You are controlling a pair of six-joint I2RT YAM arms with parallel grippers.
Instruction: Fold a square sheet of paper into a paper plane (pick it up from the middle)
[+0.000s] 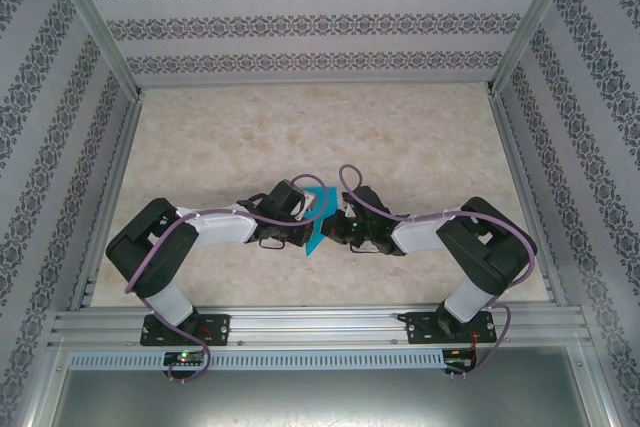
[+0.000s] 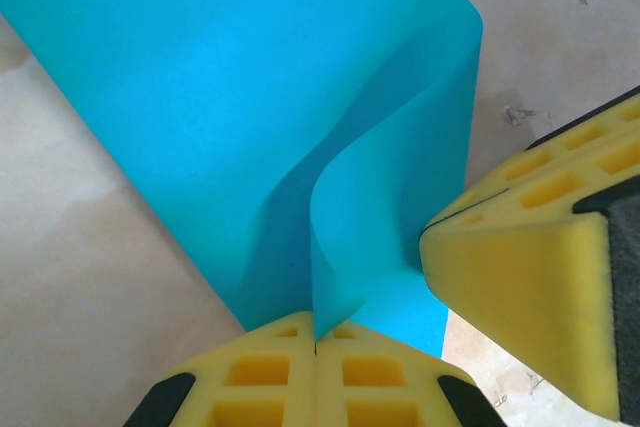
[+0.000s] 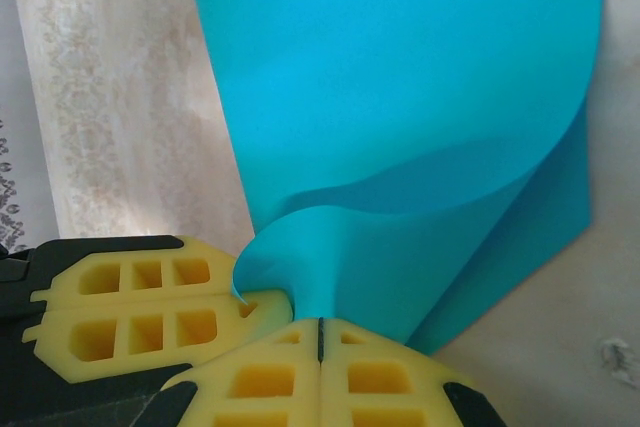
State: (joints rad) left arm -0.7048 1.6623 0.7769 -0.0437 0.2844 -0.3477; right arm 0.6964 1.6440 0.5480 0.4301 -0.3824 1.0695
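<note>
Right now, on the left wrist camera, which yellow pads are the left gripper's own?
The bottom-edge pair: that is the left gripper, shut on the curled square sheet of paper. The right gripper juts in sideways from the right edge.

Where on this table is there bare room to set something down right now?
The far half of the table is bare, from the back wall down to the sheet of paper. Crowded: the near middle, where the left gripper pinches that sheet and the right gripper presses on it, and the near strip either side, spanned by the arms.
</note>
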